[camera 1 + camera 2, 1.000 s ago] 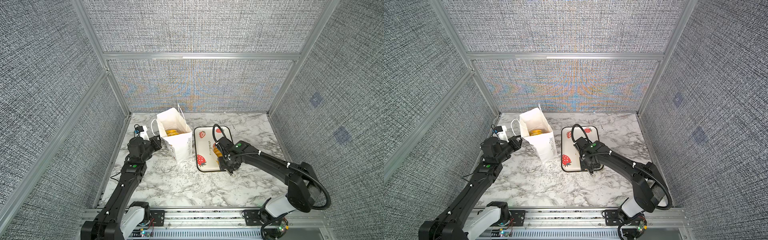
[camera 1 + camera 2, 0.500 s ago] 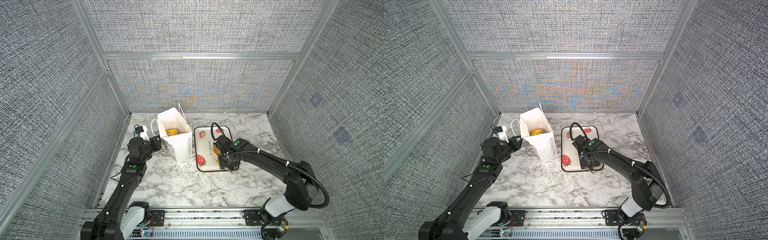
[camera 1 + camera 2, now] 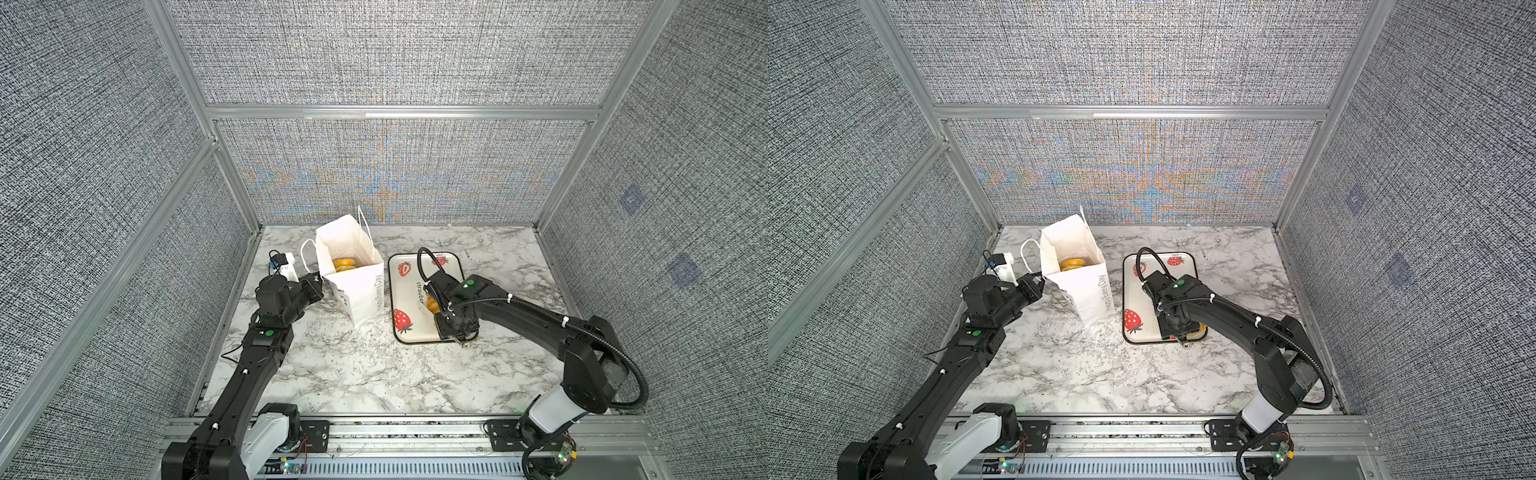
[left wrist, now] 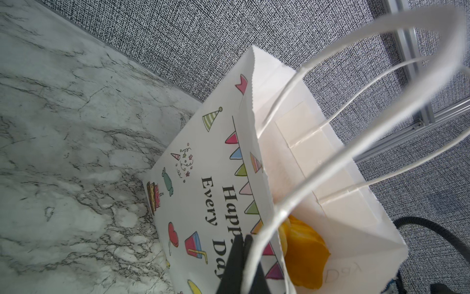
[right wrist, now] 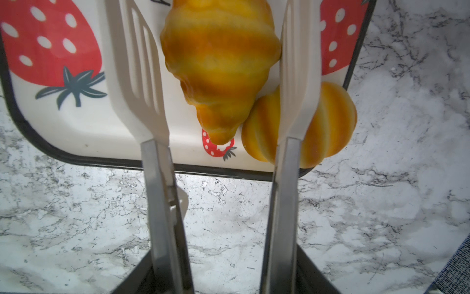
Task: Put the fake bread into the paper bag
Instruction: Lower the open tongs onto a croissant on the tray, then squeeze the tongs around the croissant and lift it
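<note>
The white paper bag stands open, with fake bread inside. My left gripper is shut on a cord handle beside its rim. My right gripper is shut on white tongs over the strawberry tray. A ridged croissant lies between the blades, one blade touching it. A round ridged bun sits at the tray's corner.
A small white device with a blue clip and black cable lies behind my left gripper by the left wall. Grey fabric walls on aluminium posts close in three sides. A metal rail runs along the front edge.
My right arm has shifted a little over the tray with the tongs. The left arm and the bag have not moved.
</note>
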`<action>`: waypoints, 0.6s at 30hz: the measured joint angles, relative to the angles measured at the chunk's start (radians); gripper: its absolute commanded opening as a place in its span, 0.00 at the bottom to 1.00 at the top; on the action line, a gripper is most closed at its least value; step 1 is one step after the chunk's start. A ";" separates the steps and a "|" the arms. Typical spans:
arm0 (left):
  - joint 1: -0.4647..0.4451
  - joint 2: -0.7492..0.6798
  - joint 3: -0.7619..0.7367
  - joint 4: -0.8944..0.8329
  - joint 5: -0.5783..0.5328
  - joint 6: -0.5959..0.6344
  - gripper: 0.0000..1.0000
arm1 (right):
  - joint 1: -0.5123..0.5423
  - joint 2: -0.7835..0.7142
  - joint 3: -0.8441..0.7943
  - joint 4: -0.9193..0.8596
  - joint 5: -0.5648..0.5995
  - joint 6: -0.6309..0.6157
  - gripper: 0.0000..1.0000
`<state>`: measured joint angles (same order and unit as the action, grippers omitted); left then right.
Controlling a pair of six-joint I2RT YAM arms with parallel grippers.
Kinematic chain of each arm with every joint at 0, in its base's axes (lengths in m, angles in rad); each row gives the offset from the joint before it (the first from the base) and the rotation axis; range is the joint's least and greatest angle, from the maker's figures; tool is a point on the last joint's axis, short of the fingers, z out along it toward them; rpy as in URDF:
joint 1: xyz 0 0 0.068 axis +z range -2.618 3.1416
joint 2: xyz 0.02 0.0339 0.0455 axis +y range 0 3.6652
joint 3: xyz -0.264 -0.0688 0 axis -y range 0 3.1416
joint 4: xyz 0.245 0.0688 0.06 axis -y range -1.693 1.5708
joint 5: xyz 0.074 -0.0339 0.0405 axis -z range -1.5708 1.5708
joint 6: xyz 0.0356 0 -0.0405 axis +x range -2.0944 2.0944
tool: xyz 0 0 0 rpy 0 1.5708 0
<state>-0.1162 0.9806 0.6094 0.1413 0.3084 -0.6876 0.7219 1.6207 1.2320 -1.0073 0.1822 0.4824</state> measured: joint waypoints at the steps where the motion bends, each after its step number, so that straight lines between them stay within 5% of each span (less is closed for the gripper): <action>1: 0.000 0.001 0.000 0.000 0.000 0.000 0.00 | -0.001 0.005 0.002 0.000 0.000 0.000 0.59; 18: 0.000 0.012 0.000 0.000 -0.003 0.004 0.00 | -0.003 0.012 0.038 -0.014 0.024 -0.022 0.43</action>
<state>-0.1162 0.9924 0.6094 0.1413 0.3054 -0.6834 0.7189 1.6329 1.2697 -1.0214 0.2058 0.4603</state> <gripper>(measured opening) 0.053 0.440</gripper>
